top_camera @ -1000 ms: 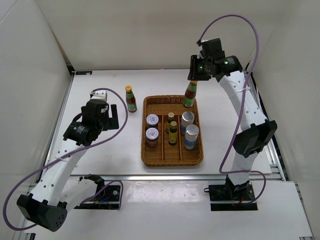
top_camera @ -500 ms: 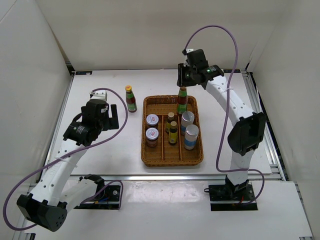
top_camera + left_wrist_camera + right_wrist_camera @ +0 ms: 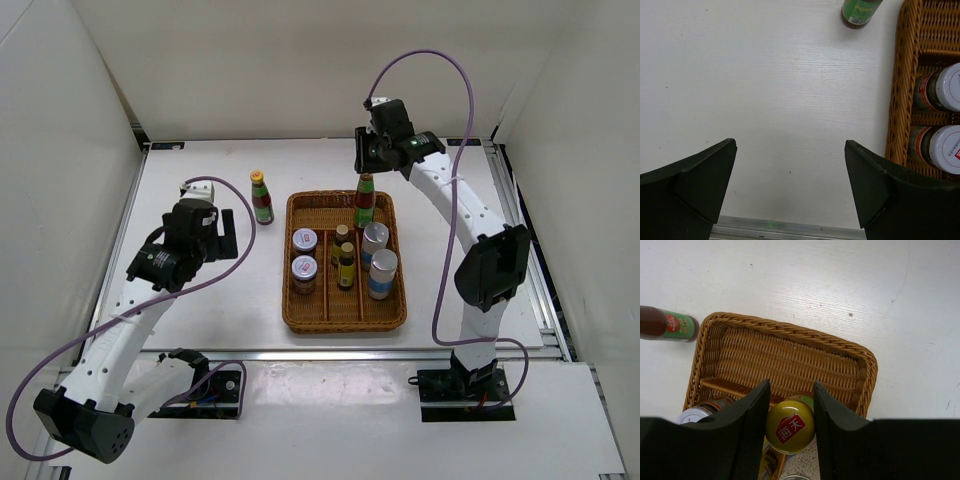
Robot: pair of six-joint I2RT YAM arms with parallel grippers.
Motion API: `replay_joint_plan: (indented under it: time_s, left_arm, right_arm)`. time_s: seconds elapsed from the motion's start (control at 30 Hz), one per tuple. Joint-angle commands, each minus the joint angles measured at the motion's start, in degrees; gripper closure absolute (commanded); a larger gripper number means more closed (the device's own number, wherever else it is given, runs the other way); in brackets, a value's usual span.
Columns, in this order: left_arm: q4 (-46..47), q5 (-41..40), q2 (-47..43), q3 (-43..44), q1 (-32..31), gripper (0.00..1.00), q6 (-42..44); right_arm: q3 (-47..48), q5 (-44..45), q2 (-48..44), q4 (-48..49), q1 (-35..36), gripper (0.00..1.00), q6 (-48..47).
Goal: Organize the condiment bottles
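Right gripper (image 3: 367,165) clamps the tall yellow-capped red/green-labelled bottle (image 3: 364,203) over the brown wicker tray's (image 3: 286,270) far end, left gripper (image 3: 790,145) open; landing on a tray divider (image 3: 327,290) could tip it onto the silver-topped blue-labelled cylinder (image 3: 375,238).

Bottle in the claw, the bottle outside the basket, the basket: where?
Held bottle (image 3: 789,426): right wrist view, yellow cap.
Bottle on table (image 3: 263,205): top view, its body.
Wicker tray (image 3: 345,326): top view, near rim.
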Motion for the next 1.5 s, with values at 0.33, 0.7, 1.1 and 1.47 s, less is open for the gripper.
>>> replay_joint_plan:
  time_s: [0.33, 0.7, 1.1, 1.47]
  left_arm:
    - [0.8, -1.2, -0.8, -0.4, 0.2, 0.0, -0.3]
    - [0.8, -1.2, -0.8, -0.4, 0.2, 0.0, -0.3]
    - [0.8, -1.2, -0.8, -0.4, 0.2, 0.0, -0.3]
    - [0.8, -1.2, -0.3, -0.4, 0.2, 0.0, -0.3]
  right_arm:
    - [2.0, 2.8, -3.4, 1.7, -0.9, 1.0, -1.9]
    - [6.7, 2.3, -5.8, -0.6, -0.9, 1.0, -1.9]
    - [-2.4, 2.4, -5.3, 5.1, -2.6, 1.0, -3.0]
    - [-14.0, 0.7, -5.3, 10.4, -3.7, 1.0, -2.5]
